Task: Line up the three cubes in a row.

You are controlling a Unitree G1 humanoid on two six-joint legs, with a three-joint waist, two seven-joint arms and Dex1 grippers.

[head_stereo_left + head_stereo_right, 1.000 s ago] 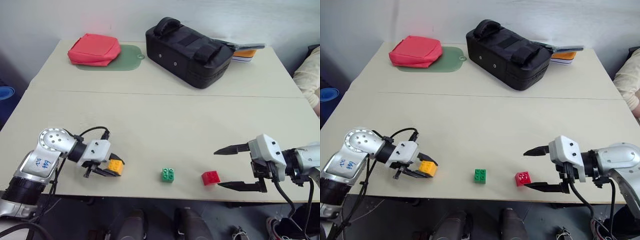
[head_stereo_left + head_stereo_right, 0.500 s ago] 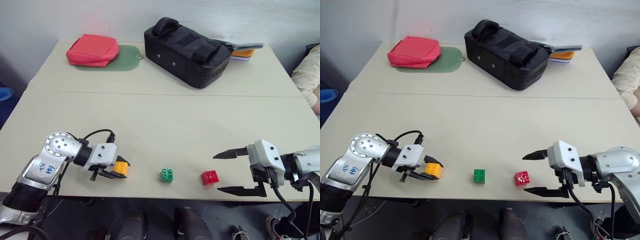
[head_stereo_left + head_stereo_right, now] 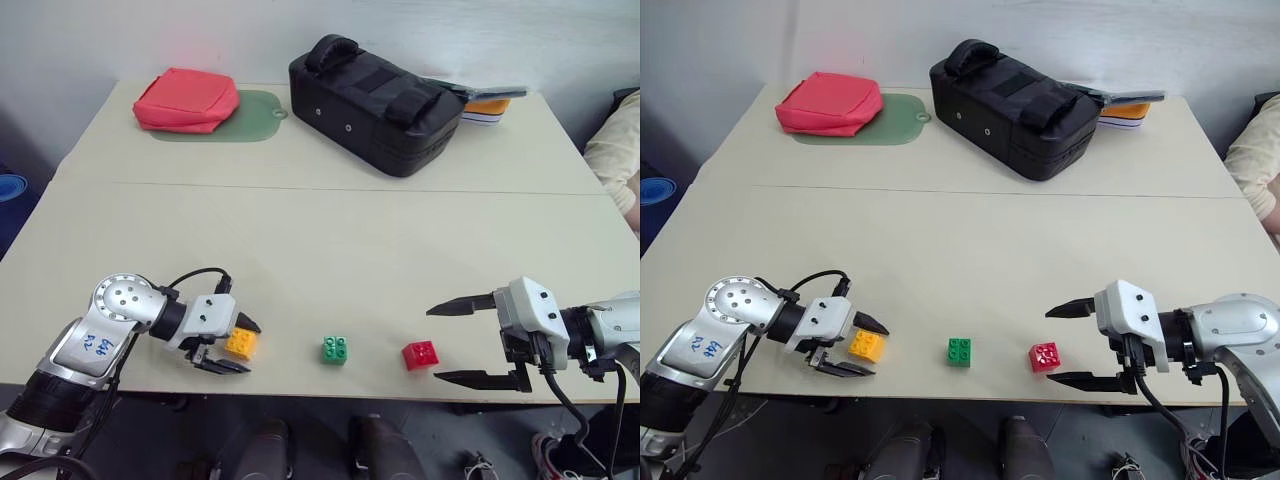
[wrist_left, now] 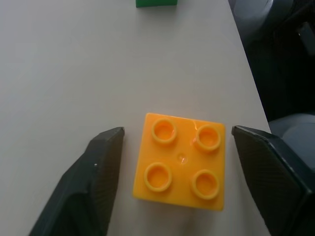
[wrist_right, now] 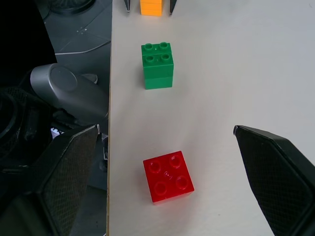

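Left wrist view: the left claw (image 4: 177, 172) has just sprung wide, letting go of the orange-yellow cube (image 4: 180, 166), now resting on the tabletop (image 3: 330, 250) near its front edge, roughly level with the green cube (image 3: 336, 349) and red cube (image 3: 421, 355). Right claw (image 3: 478, 340) hangs wide, empty; the row looks about formed.

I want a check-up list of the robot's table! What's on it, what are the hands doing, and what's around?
Surface: beige table, two boards joined.
Job's things: orange-yellow cube, green cube and red cube in a rough row by the near edge.
Clutter: red pouch on green mat; black bag; stacked items behind it.
Grippers: left gripper open around the orange-yellow cube, fingers apart from it; right gripper open beside the red cube.
Cables: black cable on left arm.
Surroundings: person's sleeve at right.
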